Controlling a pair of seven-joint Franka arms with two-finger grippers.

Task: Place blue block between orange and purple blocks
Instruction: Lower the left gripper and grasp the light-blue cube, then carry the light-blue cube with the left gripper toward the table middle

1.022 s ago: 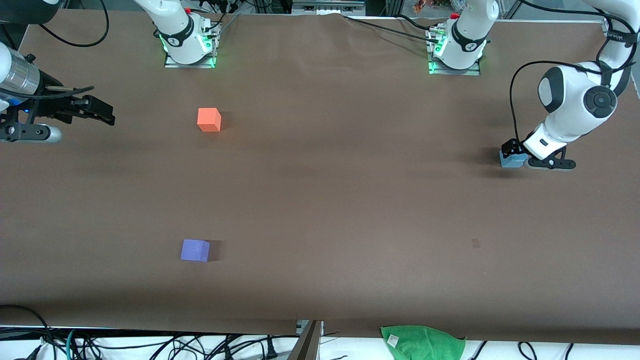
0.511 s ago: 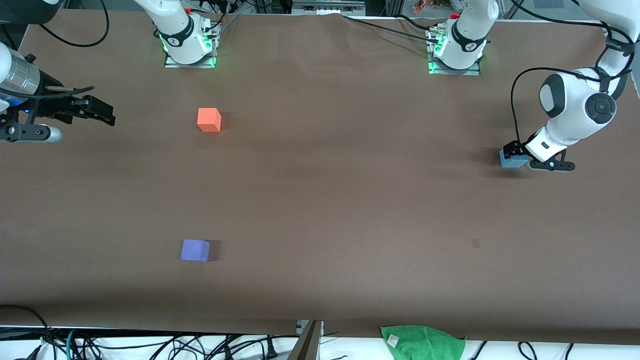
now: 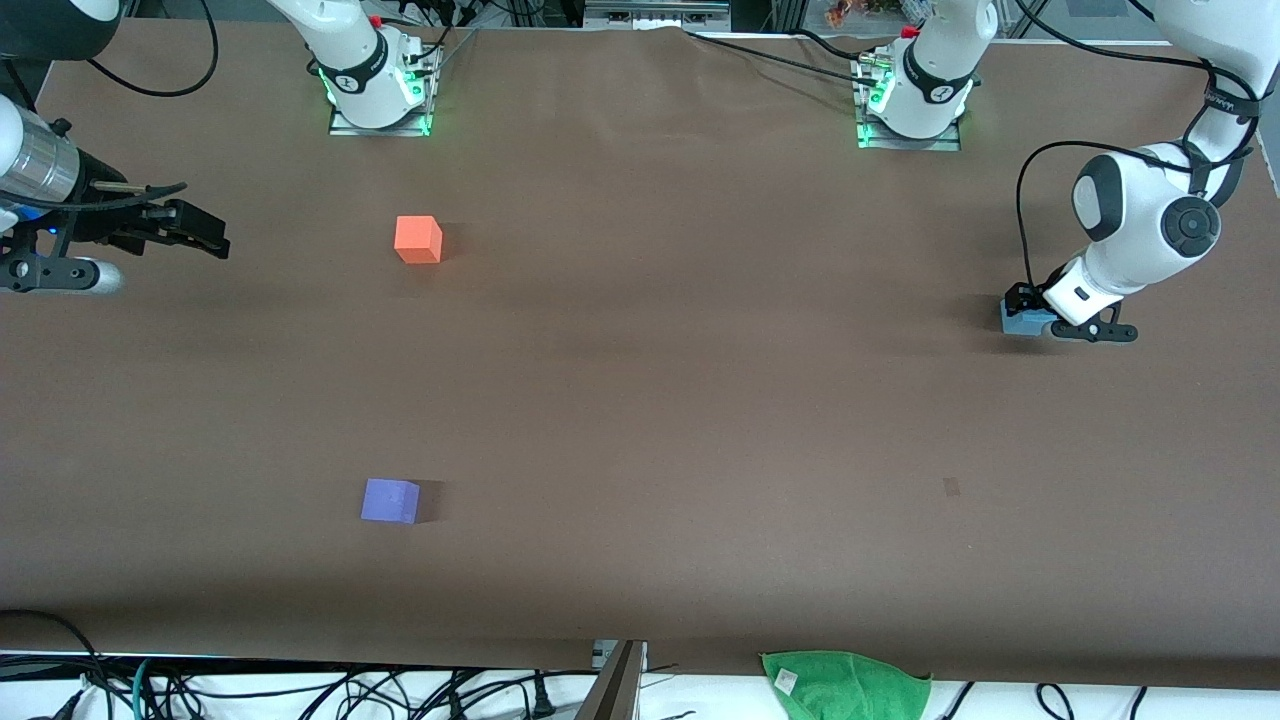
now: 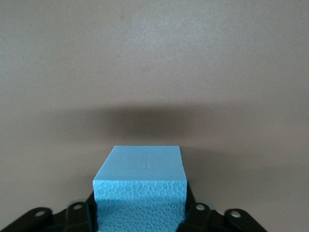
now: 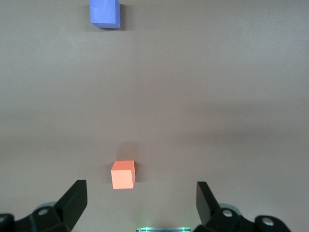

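The table (image 3: 660, 380) is covered in plain brown matte material that reaches its edges; a faint small mark shows on it toward the left arm's end, near the edge closest to the front camera. Past that edge lie tangled black cables and a green cloth (image 3: 846, 684), cut off by the frame. At the edge where the arms are mounted, both bases glow green, with more cables and clutter there that are hard to make out.

The left arm bends down near its end of the table, and its bulk hides most of the left hand (image 3: 1030, 312) in the front view. The left wrist view shows that hand (image 4: 140, 212) with a finger on each side of the blue block (image 4: 141, 186), still closing on it. The block (image 3: 1022, 320) sits low at the table; whether it rests on the surface or is just off it cannot be told.

The right arm waits over its own end of the table, partly cut off by the frame. The right hand (image 3: 190, 230) hangs above the table, fingers spread wide with nothing between them.

The orange block (image 3: 418, 240) lies toward the right arm's base. The purple block (image 3: 390, 501) lies well apart from it, close to the edge nearest the front camera.
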